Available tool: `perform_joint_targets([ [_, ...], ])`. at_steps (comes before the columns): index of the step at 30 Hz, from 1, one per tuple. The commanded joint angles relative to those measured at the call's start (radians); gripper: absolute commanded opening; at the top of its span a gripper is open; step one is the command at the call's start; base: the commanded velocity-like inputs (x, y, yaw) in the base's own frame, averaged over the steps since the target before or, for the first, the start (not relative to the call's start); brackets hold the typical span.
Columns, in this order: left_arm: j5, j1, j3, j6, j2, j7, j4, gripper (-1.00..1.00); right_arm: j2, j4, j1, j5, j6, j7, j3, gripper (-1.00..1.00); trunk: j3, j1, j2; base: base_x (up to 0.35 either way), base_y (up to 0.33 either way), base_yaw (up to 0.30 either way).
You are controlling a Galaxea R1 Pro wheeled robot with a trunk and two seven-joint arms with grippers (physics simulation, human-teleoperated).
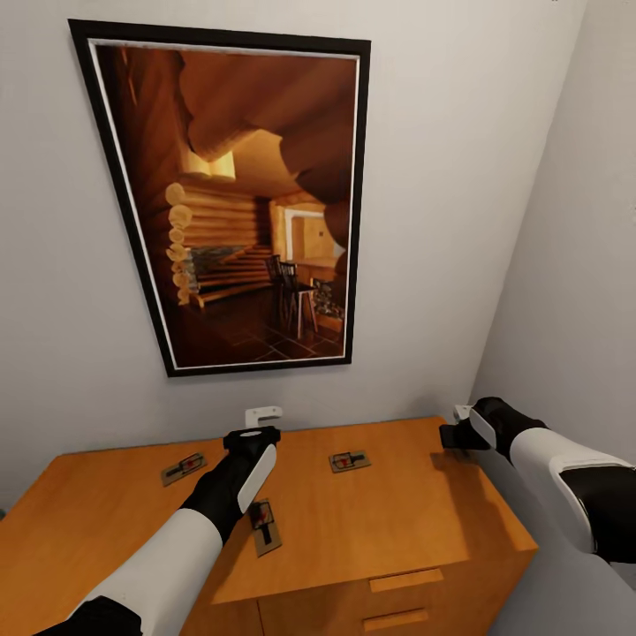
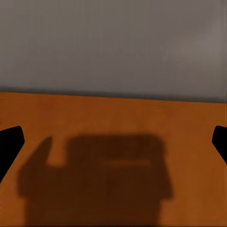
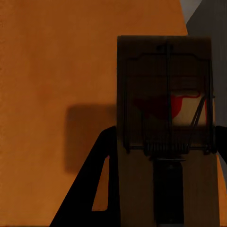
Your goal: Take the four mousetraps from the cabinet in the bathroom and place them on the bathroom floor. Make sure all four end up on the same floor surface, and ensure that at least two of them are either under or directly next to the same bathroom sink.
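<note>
No readable writing on mousetraps (image 1: 351,460). Left gripper (image 2: 113,142) open above cabinet (image 1: 371,521) top; right gripper (image 1: 452,435), at back right corner, gripping a mousetrap (image 3: 165,123), partly hidden.

Both arms of the robot wear smooth white shells over the forearms, giving way to matte black casing at the wrists and elbows. The left tool (image 1: 252,435) is a squat black block fronted by a rounded white panel, its two fingertips (image 2: 9,144) blunt, flat and black. The right tool (image 1: 461,431) is black with a slim white strip along its wrist, its near finger (image 3: 97,189) a black wedge pierced by a triangular slot.
</note>
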Motion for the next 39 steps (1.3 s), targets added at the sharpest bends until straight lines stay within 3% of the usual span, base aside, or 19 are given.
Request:
perform_joint_targets([
  [1, 0.007, -0.001, -0.002, 0.003, 0.0, 0.007, -0.001, 1.0, 0.0, -0.002, -0.001, -0.01, 0.005, 0.002, 0.009, -1.0, 0.001, -0.003, 0.005, 0.0, 0.0, 0.0],
  [12, 0.007, -0.001, -0.003, 0.003, 0.0, 0.007, -0.002, 1.0, 0.006, -0.001, -0.001, -0.009, 0.004, 0.002, 0.009, -1.0, 0.035, -0.046, 0.082, 0.0, 0.0, 0.0],
  [29, 0.007, -0.001, -0.003, 0.004, 0.0, 0.007, -0.002, 1.0, 0.028, -0.001, -0.001, 0.003, 0.001, 0.002, 0.011, -1.0, 0.035, -0.046, 0.082, 0.0, 0.0, 0.0],
  [39, 0.007, -0.001, -0.003, 0.004, 0.0, 0.007, -0.001, 1.0, 0.029, 0.0, 0.0, 0.011, -0.136, 0.001, 0.01, -1.0, 0.035, -0.046, 0.082, 0.0, 0.0, 0.0],
])
